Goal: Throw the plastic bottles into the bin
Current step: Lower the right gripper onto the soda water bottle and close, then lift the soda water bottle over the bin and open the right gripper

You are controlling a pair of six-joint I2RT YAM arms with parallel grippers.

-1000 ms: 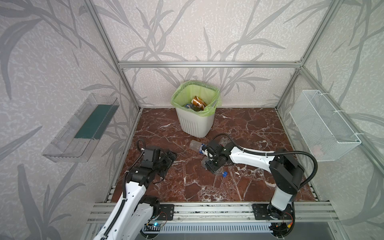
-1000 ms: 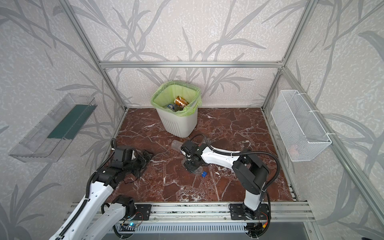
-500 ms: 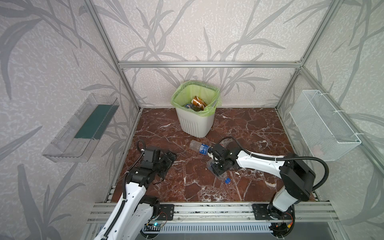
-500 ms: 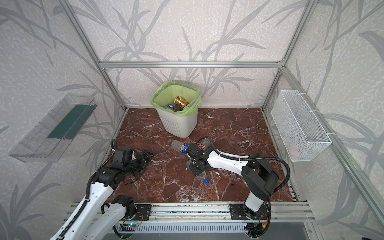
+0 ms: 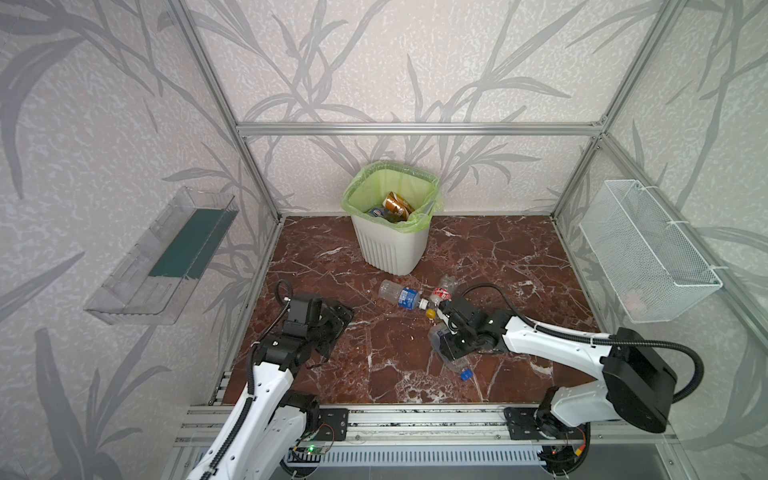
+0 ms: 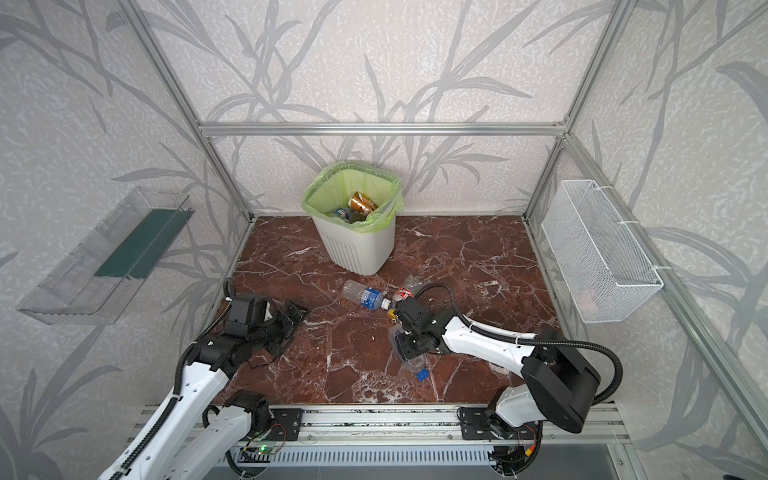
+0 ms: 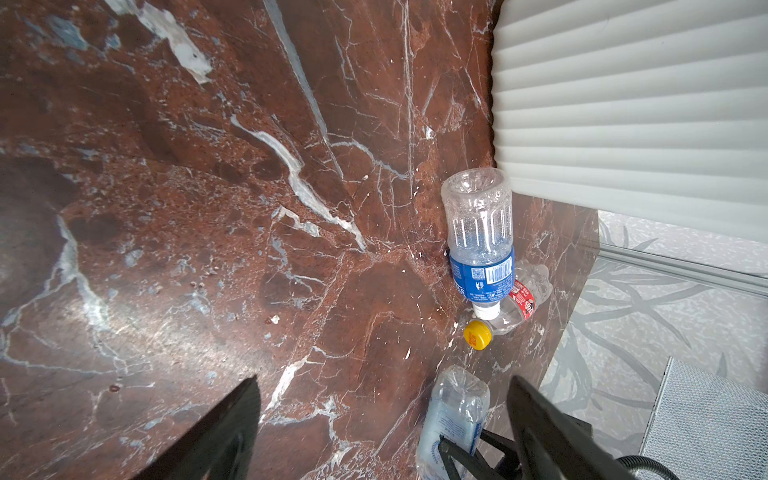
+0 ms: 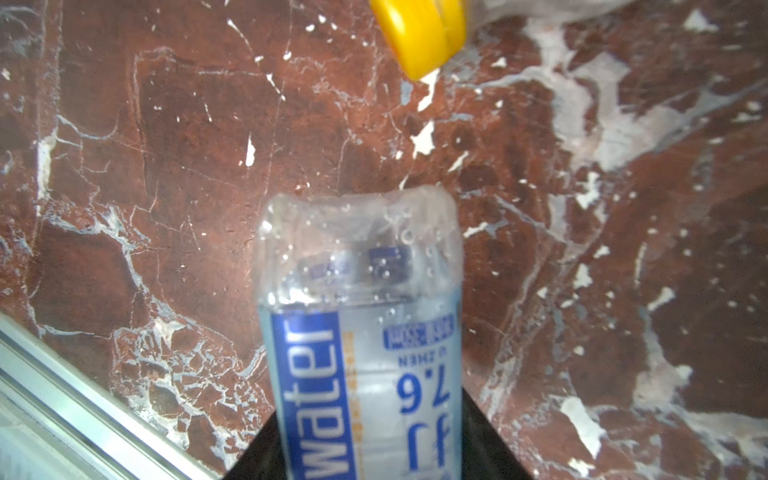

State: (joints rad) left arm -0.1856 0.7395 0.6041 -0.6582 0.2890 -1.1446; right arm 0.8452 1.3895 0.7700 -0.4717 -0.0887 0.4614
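A: Any chg in last sec?
B: Yep. Moved right gripper point(image 5: 451, 350) frontward, away from the two loose ones, dragging water bottle point(image 8: 361, 291) along while closing on it. Was part-open a sec ago; now clamped across the label, per right wrist view.
A: Lifted yet?
B: Can't tell. Looks still down on floor point(image 5: 374, 332), well apart from bin point(image 5: 390, 249), with blue cap point(image 5: 465, 374) toward front rail point(image 5: 415, 415). Seeing base end past the jaws, bit squashed.
A: Left side?
B: Same as before. Keeping left gripper point(image 7: 383, 386) wide open, empty, parked by left edge of floor.
A: Meaning for the job?
B: Grasp prob. done, nothing more. Still need to lift, carry back over bin rim, let go. After that, 2 more to fetch near the front of bin: blue-label bottle point(image 5: 401, 296) w/ white cap point(image 7: 487, 309) and red-label bottle point(image 5: 441, 293) w/ yellow cap point(image 7: 478, 334), necks touching or nearly. Also seeing several already inside bin, incl. brown-gold bottle point(image 5: 397, 203).
A: Risks?
B: Thin, crushed plastic, so could twist or slip in jaws on the way up. Also passing close to that yellow cap on the carry; better go up first, then across.
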